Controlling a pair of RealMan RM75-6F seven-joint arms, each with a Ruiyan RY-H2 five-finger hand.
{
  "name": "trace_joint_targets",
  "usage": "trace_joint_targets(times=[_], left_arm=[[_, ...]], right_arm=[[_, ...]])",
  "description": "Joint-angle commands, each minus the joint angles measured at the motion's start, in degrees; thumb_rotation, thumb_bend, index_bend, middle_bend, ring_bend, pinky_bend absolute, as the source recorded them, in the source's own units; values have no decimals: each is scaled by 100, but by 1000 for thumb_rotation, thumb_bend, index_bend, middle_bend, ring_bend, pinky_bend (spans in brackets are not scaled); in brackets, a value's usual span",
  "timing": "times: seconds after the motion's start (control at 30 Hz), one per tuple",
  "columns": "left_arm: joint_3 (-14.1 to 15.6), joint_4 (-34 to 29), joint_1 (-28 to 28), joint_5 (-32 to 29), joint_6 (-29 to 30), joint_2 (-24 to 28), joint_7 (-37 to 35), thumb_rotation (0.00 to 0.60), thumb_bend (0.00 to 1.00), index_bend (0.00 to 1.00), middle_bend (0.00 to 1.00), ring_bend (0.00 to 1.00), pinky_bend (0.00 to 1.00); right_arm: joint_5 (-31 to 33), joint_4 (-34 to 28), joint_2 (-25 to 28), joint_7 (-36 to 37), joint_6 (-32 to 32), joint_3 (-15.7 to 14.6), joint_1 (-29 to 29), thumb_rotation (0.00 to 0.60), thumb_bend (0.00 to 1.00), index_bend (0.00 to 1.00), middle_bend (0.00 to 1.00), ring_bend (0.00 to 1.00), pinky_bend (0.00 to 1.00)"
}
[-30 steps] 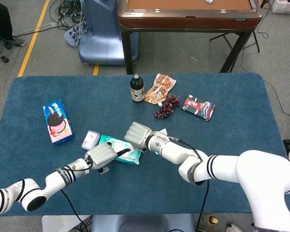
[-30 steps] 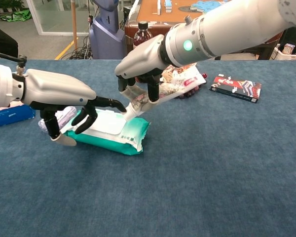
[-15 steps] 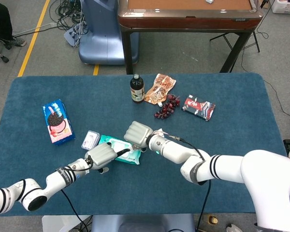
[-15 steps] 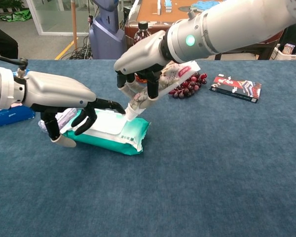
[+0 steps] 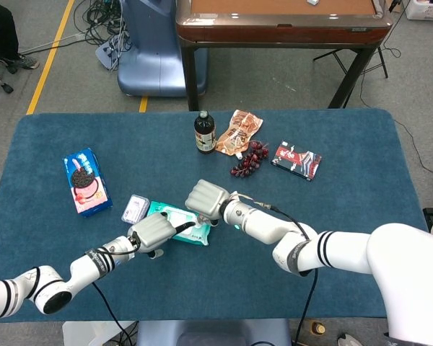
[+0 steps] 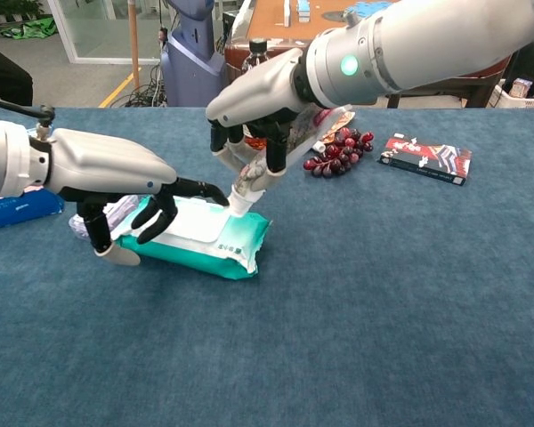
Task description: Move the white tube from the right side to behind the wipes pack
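The white tube [image 6: 285,149] slants in my right hand [image 6: 267,98], cap end down, its tip [image 6: 238,203] touching the far right corner of the teal wipes pack [image 6: 222,238]. In the head view my right hand [image 5: 206,200] covers nearly all of the tube and sits at the back right edge of the wipes pack [image 5: 175,218]. My left hand [image 6: 116,178] rests on the pack's left half with fingers spread over its top and the thumb above the table beside it. From above, the left hand [image 5: 153,231] lies at the pack's near left corner.
Behind the pack stand a dark bottle [image 5: 204,132], a snack bag [image 5: 239,131], red grapes [image 5: 250,160] and a dark flat packet [image 5: 296,160]. A blue cookie box [image 5: 84,182] lies at the left, a small clear pack [image 5: 135,208] just left of the wipes.
My right hand has raised and tilted the tube steeper, shifting slightly left; the cap stays at the pack's back corner. The grapes now show behind it. The left hand has hardly moved.
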Motion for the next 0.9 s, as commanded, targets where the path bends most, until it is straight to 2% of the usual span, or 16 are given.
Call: trace_joint_targets(times=[0.03,0.9], left_arm=[[12,6,-10,-7,-4,-8,13,600,246,66,580,525,266],[68,8,-77,-96,8,-5,23,600,246,66,580,525,266]], right_arm=[[-25,-1,7,16,-1,18,-17,600,957,975,857,909,715],[-126,-118,126,132,16,196,-137,600,957,978,862,927,716]])
